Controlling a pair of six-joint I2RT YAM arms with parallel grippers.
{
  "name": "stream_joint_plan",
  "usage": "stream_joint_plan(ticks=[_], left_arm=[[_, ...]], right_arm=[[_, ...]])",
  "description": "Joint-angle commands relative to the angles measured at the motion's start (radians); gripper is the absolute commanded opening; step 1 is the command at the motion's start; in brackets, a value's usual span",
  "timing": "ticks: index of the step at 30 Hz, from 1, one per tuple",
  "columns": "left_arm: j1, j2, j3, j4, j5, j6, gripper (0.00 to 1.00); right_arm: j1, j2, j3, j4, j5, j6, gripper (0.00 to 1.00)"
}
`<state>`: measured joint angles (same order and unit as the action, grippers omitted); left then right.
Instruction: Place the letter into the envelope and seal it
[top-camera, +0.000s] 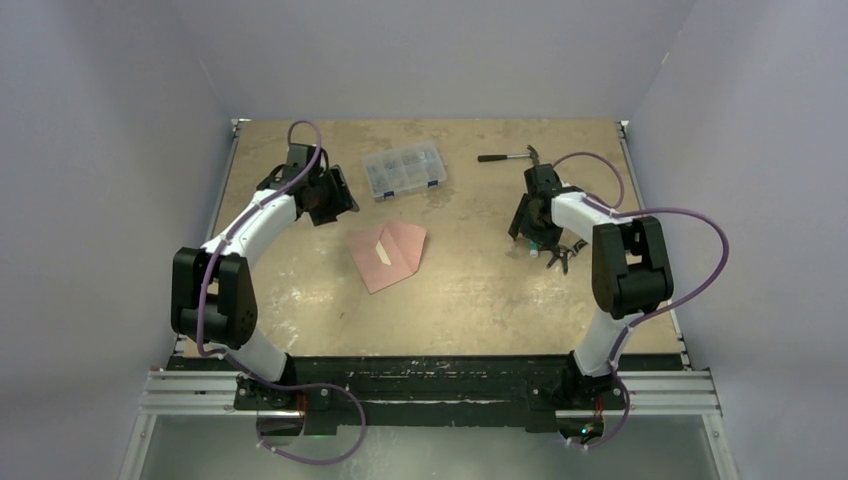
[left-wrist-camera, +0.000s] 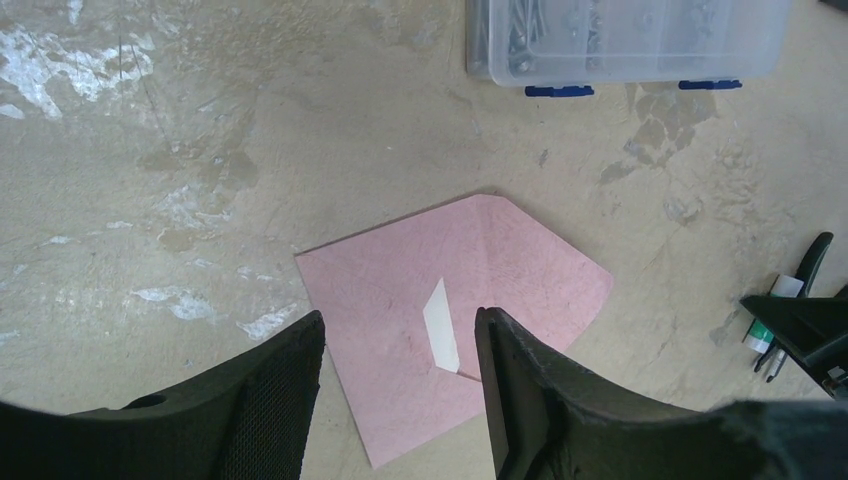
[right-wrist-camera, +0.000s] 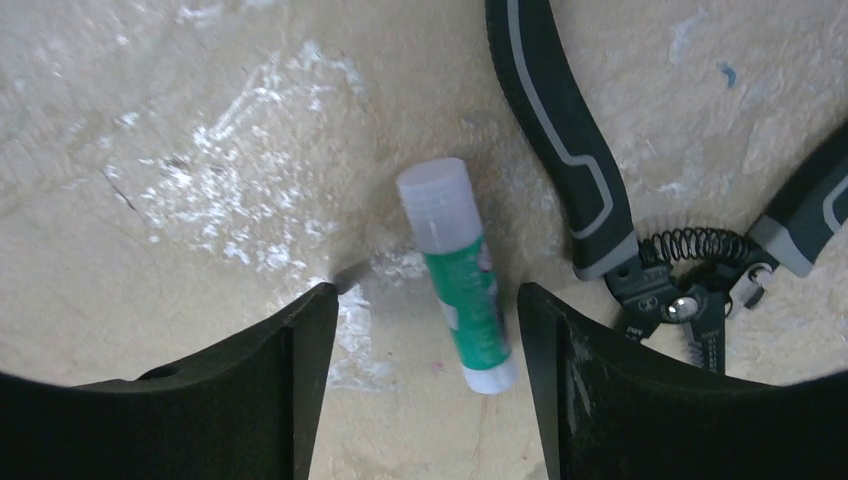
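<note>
The salmon-pink envelope (top-camera: 392, 258) lies flat mid-table with its flap open, and a narrow white sliver (left-wrist-camera: 440, 326) shows at the seam. The letter is mostly hidden from view. My left gripper (top-camera: 335, 195) hovers open behind and left of the envelope. In the left wrist view the envelope (left-wrist-camera: 520, 270) lies below the gripper (left-wrist-camera: 400, 318), untouched. My right gripper (top-camera: 535, 238) is open over the table's right side. A green glue stick (right-wrist-camera: 460, 285) lies on the table between the fingers of that gripper (right-wrist-camera: 425, 292), not clamped.
A clear compartment box (top-camera: 403, 168) sits behind the envelope, and a hammer (top-camera: 505, 157) lies at the back right. Black-handled spring pliers (right-wrist-camera: 600, 200) rest just right of the glue stick. Purple walls enclose the table on three sides.
</note>
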<state>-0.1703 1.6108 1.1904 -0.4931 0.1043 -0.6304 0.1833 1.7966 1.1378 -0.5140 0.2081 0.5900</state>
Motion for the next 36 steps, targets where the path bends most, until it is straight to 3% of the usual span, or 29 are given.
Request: stream_joint_plan(ticks=[1, 4, 12, 16, 19, 23, 28, 36], left_arm=[[0.005, 0.001, 0.057, 0.018, 0.019, 0.033, 0.57], [0.005, -0.004, 0.064, 0.02, 0.028, 0.04, 0.57], [0.005, -0.02, 0.056, 0.092, 0.166, 0.055, 0.57], [0.002, -0.034, 0.028, 0.206, 0.312, 0.038, 0.62], [-0.015, -0.051, 0.001, 0.346, 0.426, -0.004, 0.78], [-0.092, -0.034, 0.011, 0.517, 0.499, -0.034, 0.91], [-0.194, 0.023, 0.072, 0.61, 0.548, -0.042, 0.85], [-0.202, 0.065, 0.092, 0.7, 0.655, -0.149, 0.73]], right_arm=[[-0.011, 0.024, 0.015, 0.055, -0.004, -0.029, 0.68], [-0.021, 0.047, 0.028, 0.071, 0.007, -0.043, 0.63], [-0.03, 0.063, 0.043, 0.102, -0.041, -0.063, 0.13], [-0.027, -0.051, 0.006, 0.268, -0.238, -0.046, 0.11], [-0.016, -0.155, -0.056, 0.474, -0.487, 0.092, 0.11], [0.074, -0.237, -0.088, 0.705, -0.578, 0.279, 0.12], [0.181, -0.258, -0.069, 0.897, -0.612, 0.454, 0.13], [0.21, -0.254, -0.028, 0.955, -0.698, 0.554, 0.13]])
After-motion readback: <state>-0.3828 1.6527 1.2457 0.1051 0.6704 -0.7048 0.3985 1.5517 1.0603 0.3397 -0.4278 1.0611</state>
